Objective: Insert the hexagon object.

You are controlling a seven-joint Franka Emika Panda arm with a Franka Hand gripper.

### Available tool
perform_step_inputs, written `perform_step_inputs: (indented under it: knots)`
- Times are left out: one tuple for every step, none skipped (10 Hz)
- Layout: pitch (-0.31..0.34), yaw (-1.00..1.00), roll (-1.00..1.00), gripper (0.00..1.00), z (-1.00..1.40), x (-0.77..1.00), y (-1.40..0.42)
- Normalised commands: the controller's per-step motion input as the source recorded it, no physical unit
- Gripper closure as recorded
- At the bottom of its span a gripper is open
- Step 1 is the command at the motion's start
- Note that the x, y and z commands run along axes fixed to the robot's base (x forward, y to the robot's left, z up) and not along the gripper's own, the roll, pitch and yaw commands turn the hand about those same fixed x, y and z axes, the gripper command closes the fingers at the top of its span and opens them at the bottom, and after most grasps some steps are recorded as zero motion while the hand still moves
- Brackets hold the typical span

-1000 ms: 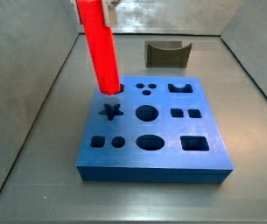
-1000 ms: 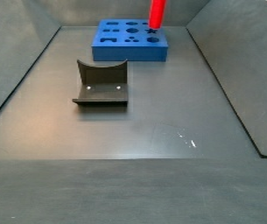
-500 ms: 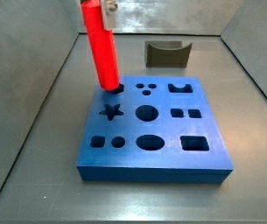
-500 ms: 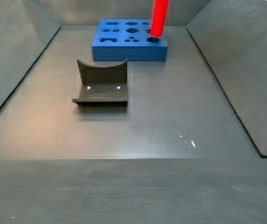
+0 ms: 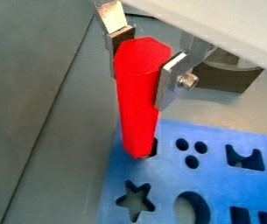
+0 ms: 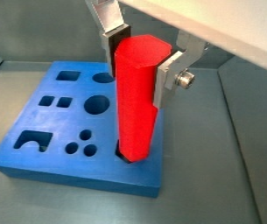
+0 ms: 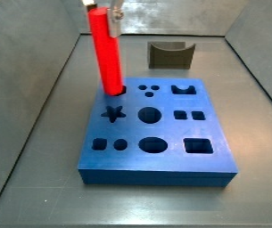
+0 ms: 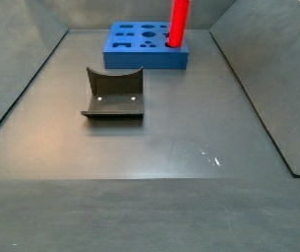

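- In a wrist view, I saw the tool (image 5: 144,54) pinching the upper end of the red bar (image 5: 137,96), one silver finger (image 5: 112,22) on each side. The bar stood upright with its lower end just over a hole at a corner of the blue block (image 5: 217,188), next to a star-shaped hole (image 5: 133,199).
- In a wrist view, the tool (image 6: 143,52) gripped the red bar (image 6: 136,98) the same way, and the bar's lower end was just over a corner hole of the blue block (image 6: 53,127). The grey bench (image 6: 252,166) lay around the block.
- In a side view, the red bar (image 7: 103,52) was held over the far left corner hole of the blue block (image 7: 162,151); the tool (image 7: 104,9) was at the frame's upper edge, barely visible. The dark fixture (image 7: 169,54) stood well apart behind the block.
- In a side view, the red bar (image 8: 179,24) was held over the blue block (image 8: 139,49) at the far end of the bench (image 8: 179,148), with the fixture (image 8: 113,94) nearer the camera. I could not see the tool there.
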Motion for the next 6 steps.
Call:
perform_step_inputs:
  knots:
    - [0.141, 0.00, 0.00, 1.00, -0.30, 0.42, 0.00]
    - [0.133, 0.00, 0.00, 1.00, -0.32, 0.39, 0.00]
    - [0.106, 0.00, 0.00, 1.00, -0.34, 0.31, 0.00]
    - [0.037, 0.00, 0.00, 1.00, -0.43, 0.15, 0.00]
    - [0.011, 0.00, 0.07, 1.00, -0.56, 0.03, 0.00]
    - [0.000, 0.00, 0.10, 1.00, -0.57, 0.00, 0.00]
